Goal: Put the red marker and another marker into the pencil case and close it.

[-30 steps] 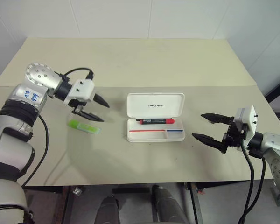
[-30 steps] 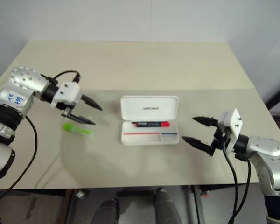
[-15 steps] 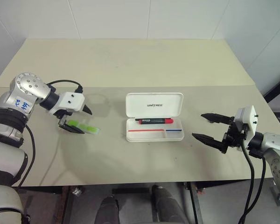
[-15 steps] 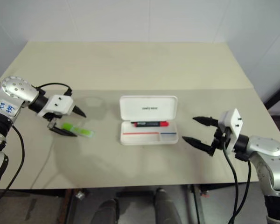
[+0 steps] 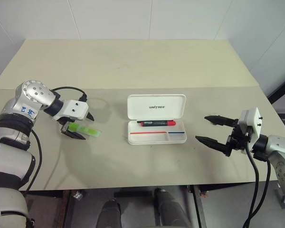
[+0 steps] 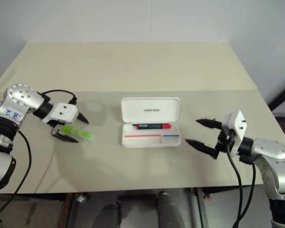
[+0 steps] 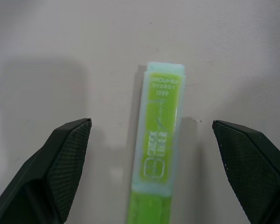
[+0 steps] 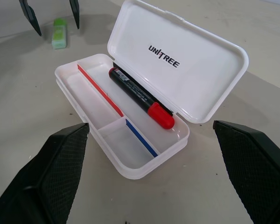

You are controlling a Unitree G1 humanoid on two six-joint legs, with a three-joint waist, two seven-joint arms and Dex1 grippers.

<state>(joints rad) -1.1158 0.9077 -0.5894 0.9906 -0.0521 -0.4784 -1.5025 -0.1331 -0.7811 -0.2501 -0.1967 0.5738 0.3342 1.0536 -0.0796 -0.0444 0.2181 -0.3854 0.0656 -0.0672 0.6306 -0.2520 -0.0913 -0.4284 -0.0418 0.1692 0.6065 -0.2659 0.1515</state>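
Note:
The white pencil case point(image 5: 156, 101) lies open at the table's middle, lid up and showing black UNITREE print. The red marker point(image 5: 157, 123) lies in the case's back compartment, red cap toward the right. The light-green marker point(image 5: 88, 129) lies flat on the table left of the case. My left gripper point(image 5: 85, 127) is open and low over it, one finger on each side of the marker's near end point(image 7: 157, 149), without touching it. My right gripper point(image 5: 202, 128) is open and empty, hovering right of the case and pointing at it point(image 8: 196, 70).
The case's front compartments, marked by a red stripe point(image 8: 100, 91) and a blue stripe point(image 8: 141, 137), hold nothing. A seam crosses the beige table point(image 5: 133, 61) behind the case. The table's front edge runs well to the near side of both grippers.
My left gripper has dropped down and to the left from above the green marker, opened wider, and now straddles it. The right arm, case and red marker have not moved.

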